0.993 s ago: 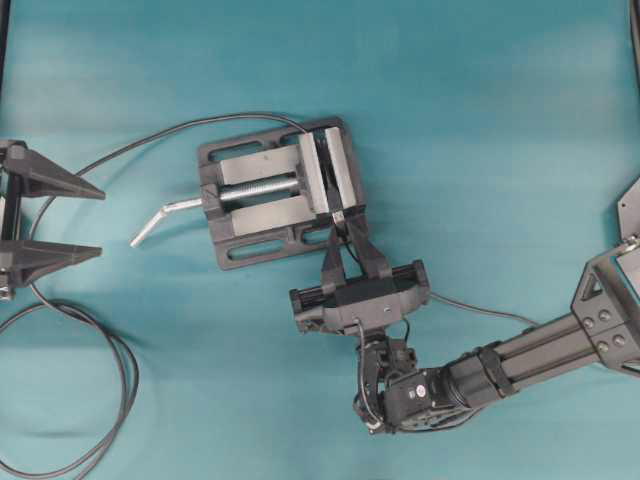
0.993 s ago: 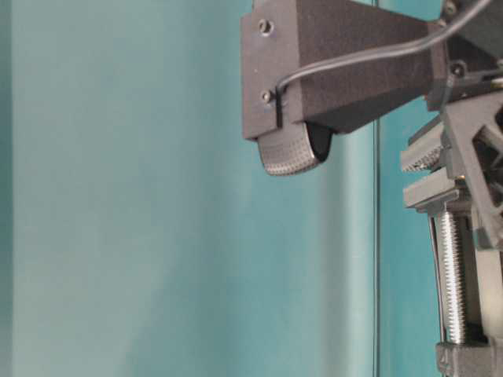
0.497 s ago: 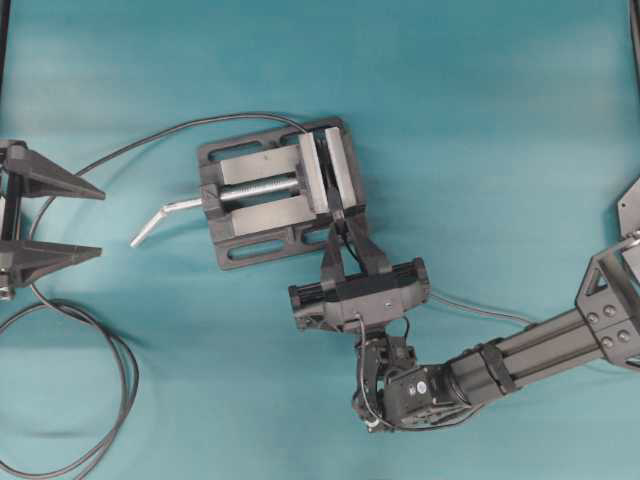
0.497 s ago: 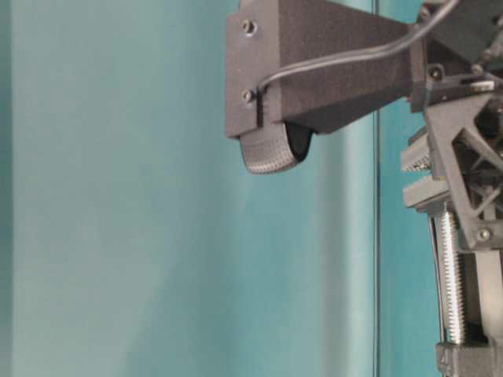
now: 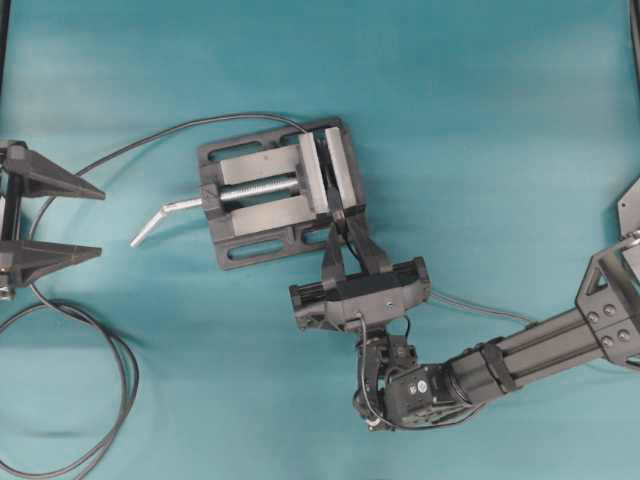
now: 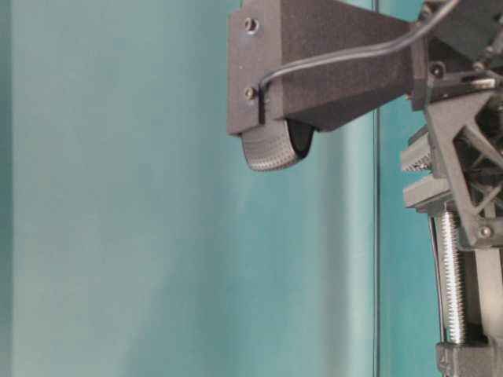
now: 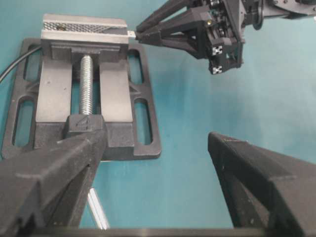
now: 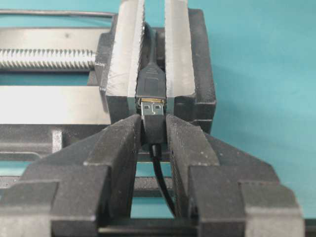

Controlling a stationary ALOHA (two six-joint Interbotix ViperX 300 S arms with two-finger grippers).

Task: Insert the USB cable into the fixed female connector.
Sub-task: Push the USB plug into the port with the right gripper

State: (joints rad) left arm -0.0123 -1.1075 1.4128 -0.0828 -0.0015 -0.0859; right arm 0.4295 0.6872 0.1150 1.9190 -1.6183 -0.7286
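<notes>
The right gripper (image 8: 154,129) pinches the plug of the USB cable (image 8: 153,123), whose metal tip sits at the mouth of the fixed female connector (image 8: 150,84), clamped in the vise (image 5: 330,170) near the table's middle. I would push straight, without tilt. The left gripper (image 5: 45,218), spread wide, waits at the left edge.

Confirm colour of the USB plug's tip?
Silvery metal on the USB cable plug; clearest in the right wrist view.

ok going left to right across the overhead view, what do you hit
left gripper → vise handle → vise → right gripper at the vise's right end → right arm
</notes>
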